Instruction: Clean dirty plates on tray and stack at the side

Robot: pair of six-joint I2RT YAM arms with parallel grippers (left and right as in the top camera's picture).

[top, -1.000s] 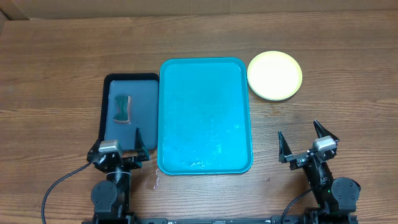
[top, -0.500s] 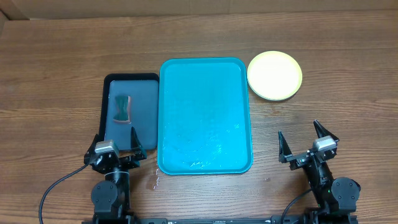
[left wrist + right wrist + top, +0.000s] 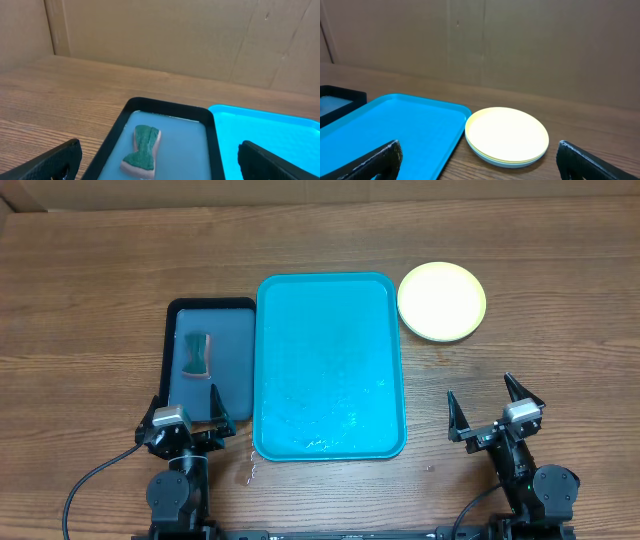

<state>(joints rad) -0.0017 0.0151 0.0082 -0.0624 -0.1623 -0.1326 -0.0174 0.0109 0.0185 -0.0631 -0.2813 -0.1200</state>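
I am holding the left gripper [image 3: 188, 408] and the right gripper [image 3: 487, 405] wide apart and empty, near the front edge of the table [image 3: 100, 280]. The tray [image 3: 330, 365] is lying bare. The plates [image 3: 441, 301] are sitting stacked just beside its far right corner. Judging the work finished, I am advising no reach toward the stack. The sponge [image 3: 196, 355] is lying in the dark tray [image 3: 210, 304]; nothing is blocking either arm.

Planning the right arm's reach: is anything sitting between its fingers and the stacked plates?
Nothing visible does. Only bare wood lies between the open right fingers and the stacked plates, which sit just right of the tray.
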